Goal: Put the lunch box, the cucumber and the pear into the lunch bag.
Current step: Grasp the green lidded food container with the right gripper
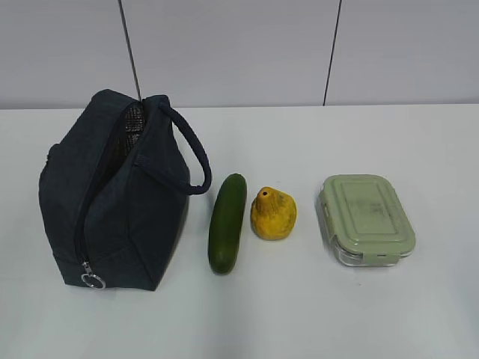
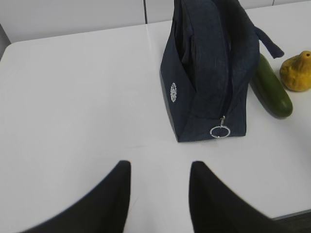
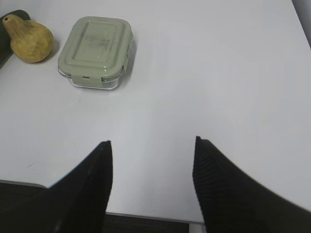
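The navy lunch bag stands at the left with its zipper partly open at the top, ring pull at its near bottom end, strap handle on its right. The dark green cucumber lies right of it, then the yellow pear, then the lunch box with its sage-green lid. Neither gripper shows in the exterior view. My left gripper is open and empty, near the table's front edge, short of the bag. My right gripper is open and empty, short of the lunch box.
The white table runs to a pale panelled wall at the back. The table's near edge shows under the right gripper. The cucumber and pear lie right of the bag in the left wrist view.
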